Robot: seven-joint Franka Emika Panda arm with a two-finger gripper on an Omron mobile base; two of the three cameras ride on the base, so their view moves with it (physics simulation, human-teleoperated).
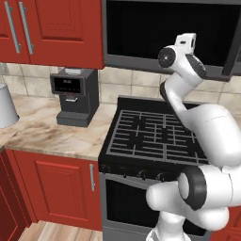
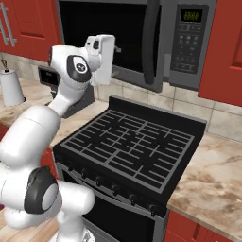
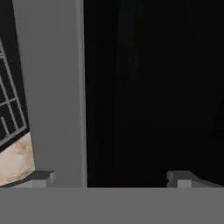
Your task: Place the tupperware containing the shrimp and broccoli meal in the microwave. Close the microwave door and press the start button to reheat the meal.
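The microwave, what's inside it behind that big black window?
Only darkness shows through the microwave door: its black glass hides the inside of the microwave, so any food there cannot be seen. The claw sits open right against the door.

The white arm rises from the base at about five o'clock in the left base view and seven o'clock in the right base view, bends at a dark-jointed elbow and reaches up toward twelve o'clock — its wrist raised high. The gripper points forward and away from the base, the hand rolled onto its side. In the hand view the two light grey fingertips stand wide apart at roughly seven and five o'clock — nothing between them.
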